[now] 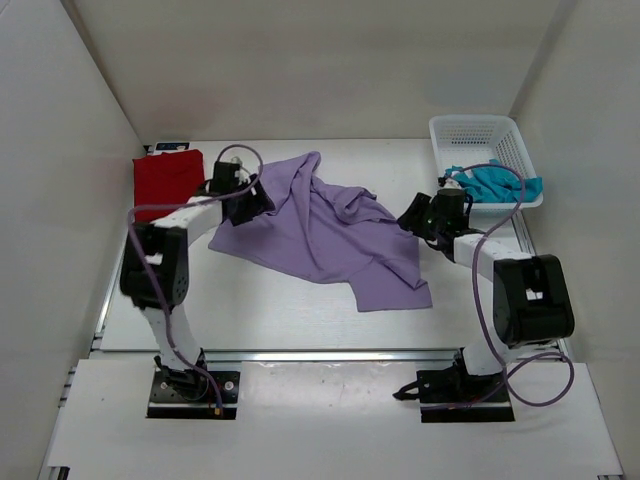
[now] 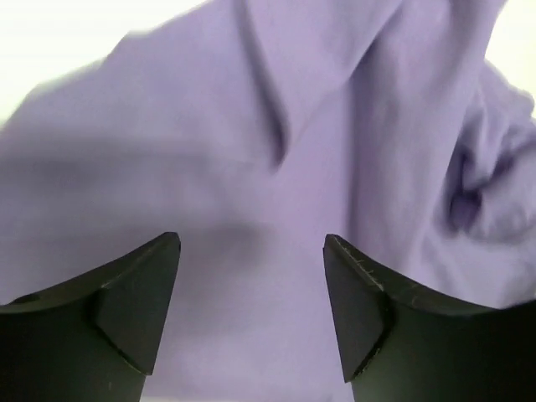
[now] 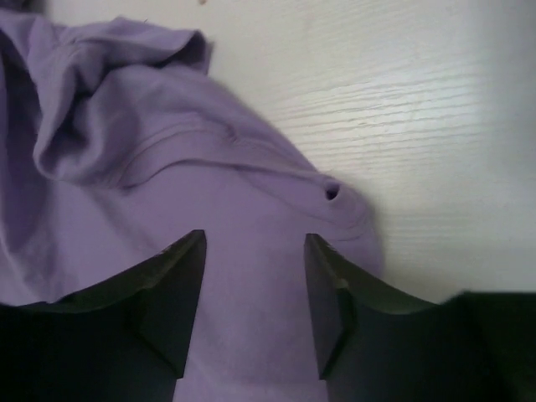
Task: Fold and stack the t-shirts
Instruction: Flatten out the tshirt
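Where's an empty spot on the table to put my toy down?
Bare table lies along the near edge, in front of the purple t-shirt, and at the back between the red t-shirt and the white basket. The middle is crowded.

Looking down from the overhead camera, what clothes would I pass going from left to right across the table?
Dark red t-shirt → lavender t-shirt → teal t-shirt, which lies in the white basket.
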You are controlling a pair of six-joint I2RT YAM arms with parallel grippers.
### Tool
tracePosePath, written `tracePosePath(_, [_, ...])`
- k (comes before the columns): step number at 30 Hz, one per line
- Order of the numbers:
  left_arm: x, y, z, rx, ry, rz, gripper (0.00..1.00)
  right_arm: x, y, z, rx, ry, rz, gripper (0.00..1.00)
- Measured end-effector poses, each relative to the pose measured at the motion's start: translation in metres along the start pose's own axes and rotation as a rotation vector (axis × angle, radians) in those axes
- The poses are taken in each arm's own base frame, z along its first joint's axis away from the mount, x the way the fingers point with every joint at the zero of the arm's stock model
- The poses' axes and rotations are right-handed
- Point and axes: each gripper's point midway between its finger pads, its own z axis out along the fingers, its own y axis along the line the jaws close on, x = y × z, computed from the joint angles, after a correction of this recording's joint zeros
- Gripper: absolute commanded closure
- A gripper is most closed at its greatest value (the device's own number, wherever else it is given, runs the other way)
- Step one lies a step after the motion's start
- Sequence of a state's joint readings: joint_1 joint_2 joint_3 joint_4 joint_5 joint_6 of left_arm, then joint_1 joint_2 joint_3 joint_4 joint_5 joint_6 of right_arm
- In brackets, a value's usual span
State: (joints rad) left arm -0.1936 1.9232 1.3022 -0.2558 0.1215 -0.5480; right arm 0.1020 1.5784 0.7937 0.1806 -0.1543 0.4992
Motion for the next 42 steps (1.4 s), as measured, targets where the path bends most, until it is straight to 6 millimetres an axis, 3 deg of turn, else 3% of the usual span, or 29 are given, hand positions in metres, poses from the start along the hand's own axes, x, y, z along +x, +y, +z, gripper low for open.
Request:
tracePosePath(2, [0.005,0.013,-0.028,0.002,-0.034,-0.032,0.38,0.0,0.012,-0.007,-0.016,-0.009,-0.026,0.49])
tracePosePath(4, [0.009,0.038,-0.057,-0.007,-0.088,-0.096,0.47,-0.001,0.023,-0.022,-0.04,-0.039,-0.044,0.53])
tracePosePath(8, [0.021,0.111,-0.099,-0.064,-0.212,-0.316,0.44,0.014,0.038,-0.063,-0.099,-0.093,-0.071,0.63])
tracePosePath(10, [0.035,0.143,-0.102,-0.119,-0.234,-0.417,0.43,0.028,0.042,-0.075,-0.115,-0.093,-0.083,0.63])
tracePosePath(14, [0.059,0.165,-0.088,-0.167,-0.184,-0.523,0.41,0.068,0.037,-0.091,-0.131,-0.039,-0.085,0.64])
tracePosePath(17, [0.044,0.164,-0.078,-0.138,-0.213,-0.554,0.43,0.093,0.025,-0.105,-0.115,-0.016,-0.095,0.65])
tracePosePath(20, [0.032,0.164,-0.068,-0.119,-0.231,-0.581,0.53,0.1,0.018,-0.114,-0.113,-0.024,-0.093,0.65])
tracePosePath(21, [0.028,0.163,-0.064,-0.111,-0.236,-0.59,0.59,0.1,0.018,-0.116,-0.113,-0.033,-0.091,0.66])
tracePosePath(26, [0.024,0.161,-0.054,-0.092,-0.236,-0.61,0.67,0.09,0.008,-0.121,-0.088,-0.074,-0.057,0.66])
tracePosePath(28, [0.024,0.16,-0.054,-0.091,-0.236,-0.611,0.72,0.086,-0.005,-0.121,-0.047,-0.082,-0.03,0.66])
tracePosePath(31, [0.027,0.16,-0.053,-0.097,-0.226,-0.613,0.94,0.082,-0.03,-0.123,0.03,-0.096,0.022,0.6])
tracePosePath(33, [0.029,0.159,-0.053,-0.102,-0.217,-0.607,1.0,0.082,-0.045,-0.125,0.085,-0.103,0.051,0.58])
tracePosePath(38, [0.027,0.142,-0.054,-0.084,-0.21,-0.555,1.0,0.101,-0.074,-0.129,0.192,-0.088,0.093,0.56])
tracePosePath(42, [0.02,0.113,-0.062,-0.039,-0.229,-0.47,1.0,0.119,-0.1,-0.131,0.257,-0.05,0.169,0.63])
